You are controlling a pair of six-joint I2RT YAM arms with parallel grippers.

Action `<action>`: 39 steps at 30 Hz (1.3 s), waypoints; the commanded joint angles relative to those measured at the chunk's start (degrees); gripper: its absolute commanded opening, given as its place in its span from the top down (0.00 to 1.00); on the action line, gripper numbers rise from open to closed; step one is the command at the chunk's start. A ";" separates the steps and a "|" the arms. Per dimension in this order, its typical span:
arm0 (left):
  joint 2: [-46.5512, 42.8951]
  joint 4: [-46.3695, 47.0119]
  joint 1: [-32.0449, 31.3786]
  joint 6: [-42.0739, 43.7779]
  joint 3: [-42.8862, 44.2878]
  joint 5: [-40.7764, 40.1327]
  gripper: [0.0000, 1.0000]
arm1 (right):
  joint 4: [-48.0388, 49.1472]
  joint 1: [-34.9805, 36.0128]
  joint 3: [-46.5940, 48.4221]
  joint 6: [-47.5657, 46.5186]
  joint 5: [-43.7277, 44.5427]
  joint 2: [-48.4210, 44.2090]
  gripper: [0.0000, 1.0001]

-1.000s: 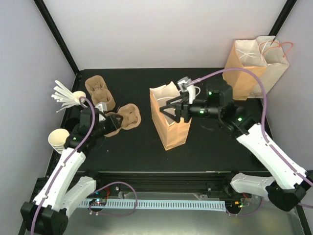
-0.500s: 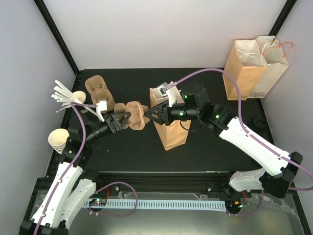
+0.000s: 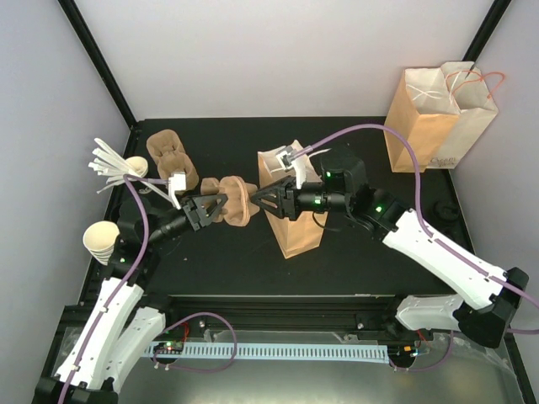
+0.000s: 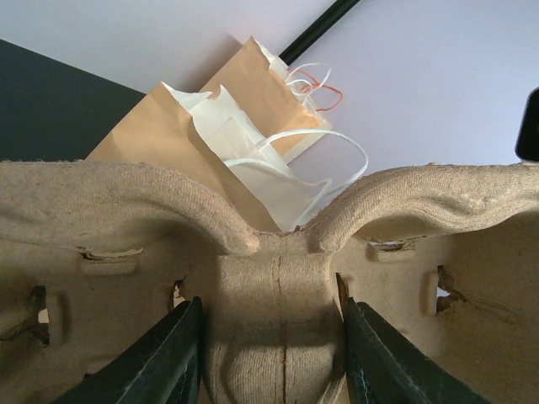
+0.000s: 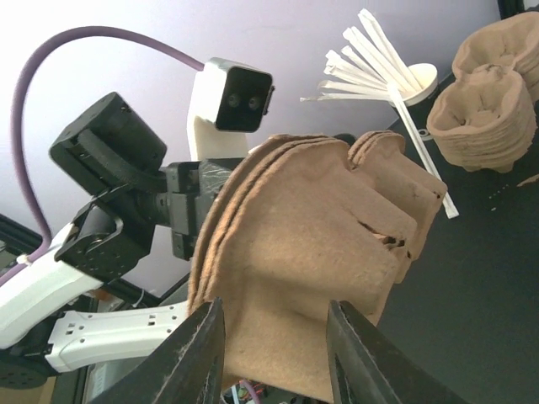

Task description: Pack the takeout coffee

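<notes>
The takeout coffee is out of view in every frame. A brown pulp cup carrier [image 3: 234, 200] hangs in the air between my two grippers, left of the open brown paper bag [image 3: 296, 227]. My left gripper [image 3: 215, 204] is shut on the carrier's central ridge [image 4: 278, 311], and its fingers [image 4: 168, 362] press both sides. My right gripper [image 3: 257, 200] meets it from the right. Its fingers [image 5: 198, 353] are part open in front of the carrier, not yet gripping it. Layered edges show on the carrier, as of nested pieces.
A stack of pulp carriers [image 3: 171, 160] lies at the back left, beside white stirrers in a cup [image 3: 114, 164]. Lidless cream cups [image 3: 101, 240] stand at the left edge. A second paper bag with handles [image 3: 438, 118] stands at the back right.
My left arm has lifted the carrier off the table and brought it right towards the bag. My right gripper has come left from above the bag and drawn up to the carrier.
</notes>
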 commanded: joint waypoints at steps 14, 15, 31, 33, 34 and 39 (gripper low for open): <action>0.37 3.32 0.23 -0.51 0.23 1.96 0.64 | 4.41 0.38 -1.73 -1.13 -8.12 -0.65 0.66; 0.37 3.39 0.23 -0.54 0.24 1.95 0.64 | 4.23 0.42 -1.66 -1.33 -8.16 -0.60 0.69; 0.81 3.70 0.23 -0.54 0.33 2.34 0.64 | 2.08 1.16 0.10 -3.14 -9.07 1.34 0.82; 0.81 3.67 0.23 -0.52 0.27 2.44 0.64 | 2.08 1.17 0.21 -3.09 -9.24 1.53 0.85; 0.84 3.72 0.23 -0.44 0.25 2.46 0.64 | 2.08 1.14 0.23 -3.05 -9.26 1.67 0.86; 0.90 3.89 0.23 -0.20 0.24 2.59 0.63 | 3.22 1.15 0.22 -1.75 -9.77 2.03 0.99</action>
